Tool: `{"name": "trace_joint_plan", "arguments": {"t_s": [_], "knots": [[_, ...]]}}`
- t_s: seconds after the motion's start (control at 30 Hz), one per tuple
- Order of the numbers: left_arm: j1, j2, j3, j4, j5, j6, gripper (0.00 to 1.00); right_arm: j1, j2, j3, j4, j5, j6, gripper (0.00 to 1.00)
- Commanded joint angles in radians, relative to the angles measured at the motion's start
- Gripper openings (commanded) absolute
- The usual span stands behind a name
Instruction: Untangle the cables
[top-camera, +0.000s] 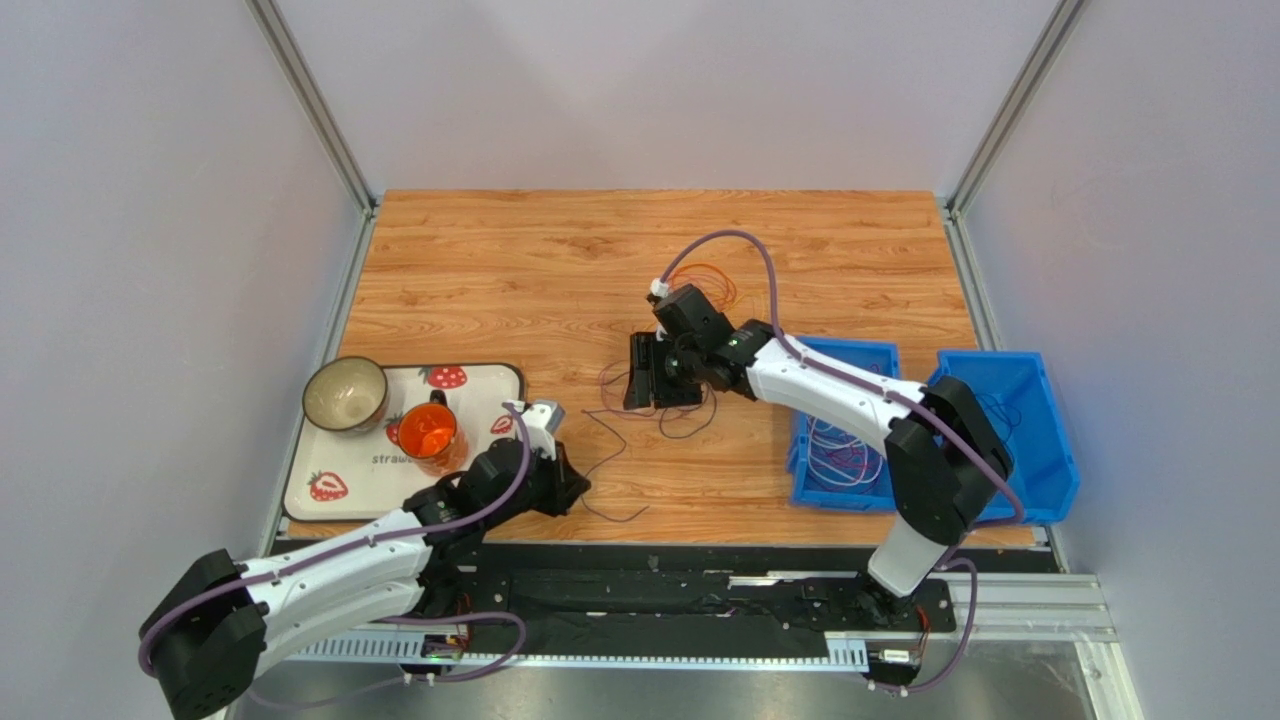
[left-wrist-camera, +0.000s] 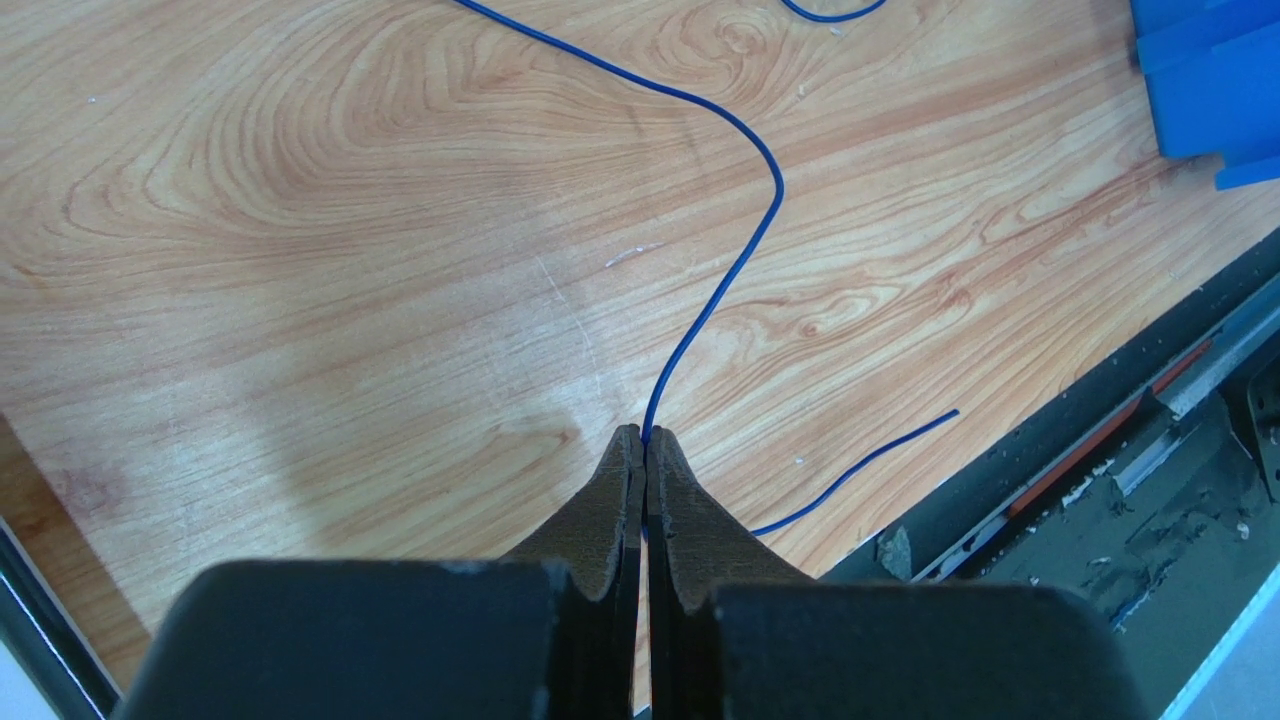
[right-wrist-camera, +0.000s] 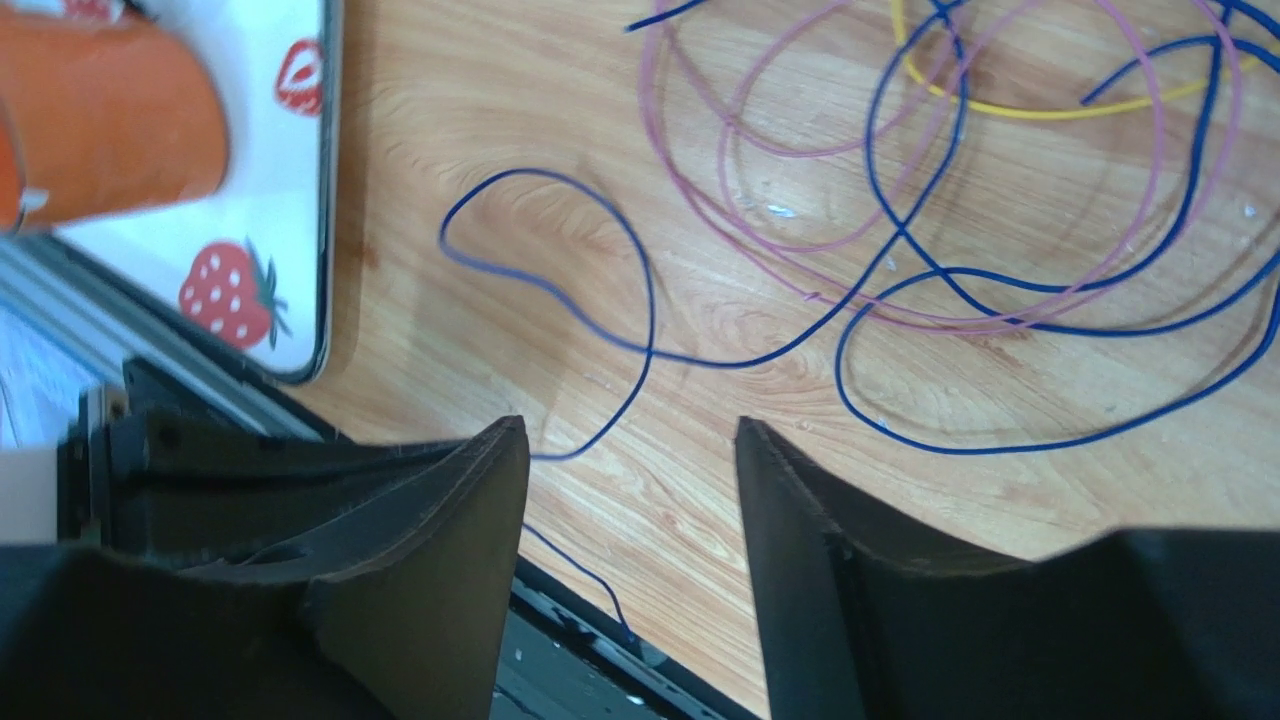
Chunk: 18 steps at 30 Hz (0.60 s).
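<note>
The cables lie as a loose tangle on the wooden table (top-camera: 496, 285). In the right wrist view I see blue loops (right-wrist-camera: 902, 308), pink-purple loops (right-wrist-camera: 747, 173) and a yellow strand (right-wrist-camera: 1037, 110). In the top view the tangle (top-camera: 672, 417) sits at mid-table, with orange loops (top-camera: 715, 285) behind the right wrist. My left gripper (left-wrist-camera: 646, 440) is shut on one blue cable (left-wrist-camera: 774, 188), which runs away across the wood; its free end (left-wrist-camera: 872, 458) lies to the right. It is near the front edge in the top view (top-camera: 577, 483). My right gripper (right-wrist-camera: 628, 431) is open and empty above the tangle's near side, at mid-table (top-camera: 651, 387).
A strawberry-print tray (top-camera: 481, 393) at front left carries a bowl (top-camera: 344, 393) and an orange cup (top-camera: 427, 431); both tray (right-wrist-camera: 286, 195) and cup (right-wrist-camera: 105, 105) show in the right wrist view. Two blue bins stand at right (top-camera: 1029, 428), the left one (top-camera: 879, 357) holding cables.
</note>
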Motion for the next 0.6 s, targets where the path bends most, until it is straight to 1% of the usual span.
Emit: {"name": "trace_joint_plan", "arguments": {"t_s": [0.0,0.03,0.1,0.13,0.17,0.2,0.3,0.4,0.57], "knots": [[0.001,-0.022,0.055,-0.014,-0.017,0.004,0.0,0.013,-0.121,-0.093,0.228,-0.082,-0.198,0.6],[0.0,-0.024,0.059,-0.018,-0.019,0.007,0.0,0.013,-0.144,-0.112,0.256,-0.096,-0.215,0.66],[-0.001,-0.022,0.072,-0.032,-0.026,0.015,0.0,0.011,-0.149,-0.155,0.334,-0.134,-0.255,0.73],[-0.001,-0.022,0.076,-0.035,-0.026,0.018,0.0,0.011,-0.145,-0.164,0.358,-0.154,-0.266,0.75],[-0.001,-0.022,0.082,-0.037,-0.026,0.02,0.0,0.01,-0.116,-0.167,0.374,-0.198,-0.271,0.75],[0.001,-0.018,0.084,-0.043,-0.026,0.024,0.0,0.007,-0.1,-0.176,0.438,-0.243,-0.271,0.76],[0.0,-0.005,0.087,-0.04,-0.029,0.027,0.0,-0.004,-0.017,-0.197,0.607,-0.373,-0.199,0.77],[0.001,0.005,0.087,-0.038,-0.028,0.023,0.0,-0.007,0.035,-0.189,0.681,-0.415,-0.188,0.78],[0.001,0.002,0.088,-0.034,-0.028,0.017,0.0,-0.018,0.085,-0.17,0.698,-0.515,-0.18,0.78]]}}
